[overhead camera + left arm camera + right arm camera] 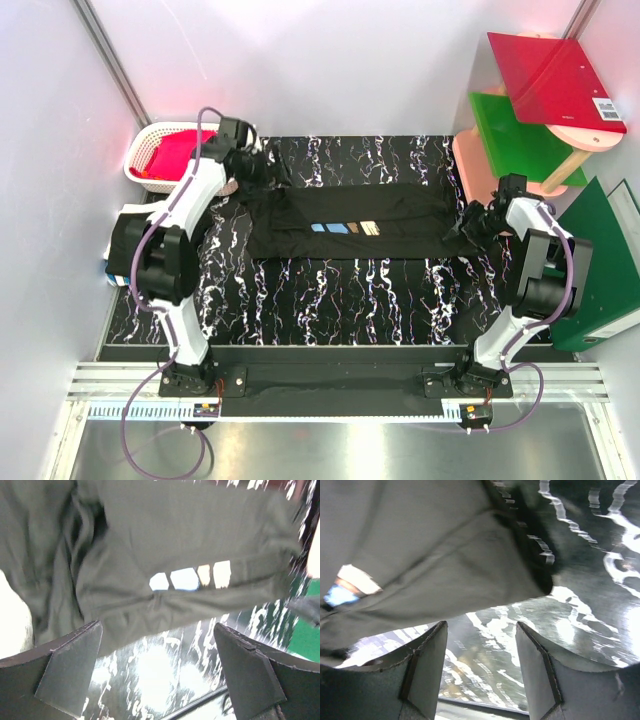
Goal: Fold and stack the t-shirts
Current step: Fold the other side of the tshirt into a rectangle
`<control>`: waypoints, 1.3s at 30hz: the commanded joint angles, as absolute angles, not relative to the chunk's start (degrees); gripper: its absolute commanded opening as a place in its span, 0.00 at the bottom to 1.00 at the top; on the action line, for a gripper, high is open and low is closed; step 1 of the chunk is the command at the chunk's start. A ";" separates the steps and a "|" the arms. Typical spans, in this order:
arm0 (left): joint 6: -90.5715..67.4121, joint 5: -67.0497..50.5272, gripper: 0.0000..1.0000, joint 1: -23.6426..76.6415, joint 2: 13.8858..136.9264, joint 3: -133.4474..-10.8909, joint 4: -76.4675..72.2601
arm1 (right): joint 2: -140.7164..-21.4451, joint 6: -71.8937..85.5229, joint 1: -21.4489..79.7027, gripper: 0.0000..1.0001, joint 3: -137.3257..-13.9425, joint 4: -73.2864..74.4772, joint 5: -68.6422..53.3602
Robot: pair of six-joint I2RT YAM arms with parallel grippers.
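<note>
Lying flat across the marbled black table (330,295), a black t-shirt (300,240) is folded into a wide band, with its blue, orange and pale strokes (346,227) facing up. Left gripper (266,172) at its rumpled left end, jaws wide apart, empty. Right gripper (468,230) at the right end, jaws apart, holding nothing.

left arm (185,215): white link shells, black joint housings | right arm (530,262): same white and black | purple cable (198,130): thin, loops along each arm from its foot | bases (185,378): black plates, small screws | left gripper (157,667): fingers (70,667) dark grey flat wedges, scuffed edges | right gripper (480,670): alike
</note>
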State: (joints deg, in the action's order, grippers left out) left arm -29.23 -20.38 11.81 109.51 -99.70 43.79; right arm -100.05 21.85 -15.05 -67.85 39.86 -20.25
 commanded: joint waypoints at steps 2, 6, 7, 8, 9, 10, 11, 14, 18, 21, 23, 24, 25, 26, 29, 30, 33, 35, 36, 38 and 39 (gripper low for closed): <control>-25.05 -22.67 0.99 13.01 107.76 -89.31 43.15 | -98.17 16.70 -13.98 0.65 -73.21 40.51 -6.08; -24.17 -23.29 0.99 13.97 107.31 -86.84 43.42 | -98.70 16.79 -13.80 0.64 -74.70 40.52 1.56; -24.17 -23.38 0.99 14.06 107.40 -86.84 43.50 | -99.14 16.79 -13.89 0.64 -75.23 40.52 2.45; -24.08 -23.64 0.99 14.15 107.66 -86.75 43.51 | -100.36 16.79 -13.80 0.64 -75.76 40.43 3.24; -23.82 -23.99 0.99 14.24 107.93 -87.01 43.68 | -101.07 16.79 -13.80 0.64 -76.98 40.26 3.34; -23.82 -24.08 0.99 14.33 108.28 -87.10 43.68 | -101.94 16.87 -13.80 0.64 -77.51 39.64 3.17; -23.64 -24.26 0.99 14.33 108.54 -87.36 43.86 | -103.61 17.05 -13.80 0.65 -78.04 39.29 3.16; -23.03 -24.52 0.99 14.41 109.16 -88.33 44.82 | -106.69 17.23 -13.54 0.64 -80.15 37.97 2.20; -22.41 -24.44 0.99 14.50 109.42 -88.77 45.79 | -109.24 16.96 -12.75 0.58 -81.21 35.25 -1.48; -22.06 -24.26 0.99 14.50 109.60 -88.86 46.32 | -111.27 17.05 -12.48 0.23 -81.47 33.93 -6.40; -21.97 -24.17 0.99 14.50 109.95 -88.94 46.67 | -111.80 17.31 -12.13 0.05 -81.47 33.49 -8.69; -21.89 -24.08 0.99 14.50 110.13 -89.12 46.67 | -111.62 17.40 -12.04 0.00 -81.30 33.57 -9.14; -21.88 -24.17 0.99 14.50 110.30 -89.30 46.84 | -110.58 17.92 -11.95 0.00 -81.04 33.57 -9.66; -21.80 -24.08 0.99 14.50 110.48 -89.47 47.02 | -109.78 18.19 -11.87 0.00 -80.34 33.66 -10.28; -21.71 -24.17 0.99 14.50 111.00 -90.00 47.20 | -105.39 19.95 -11.25 0.00 -78.23 33.75 -10.64; -21.88 -24.17 0.99 14.50 111.18 -90.00 47.20 | -103.99 20.21 -10.90 0.00 -77.61 33.84 -10.63; -21.71 -24.70 0.99 14.50 112.41 -90.53 47.28 | -97.93 22.14 -10.20 0.00 -75.77 33.84 -10.02; -21.62 -24.96 0.99 14.59 112.85 -90.97 47.29 | -96.07 22.32 -9.58 0.00 -74.97 33.58 -8.36; -21.62 -25.13 0.99 14.68 113.29 -91.14 47.29 | -95.28 22.32 -9.32 0.00 -74.88 33.49 -7.57; -21.45 -25.22 0.99 14.85 113.55 -91.76 47.29 | -94.84 22.24 -9.05 0.00 -74.79 33.31 -5.89; -21.36 -25.31 0.99 14.94 113.82 -92.02 47.37 | -94.57 22.06 -8.97 0.00 -74.71 32.70 -5.19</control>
State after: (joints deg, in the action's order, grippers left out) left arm -22.41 -23.40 14.48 113.32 -88.82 47.88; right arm -103.46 22.28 -9.82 -72.82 38.81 -10.11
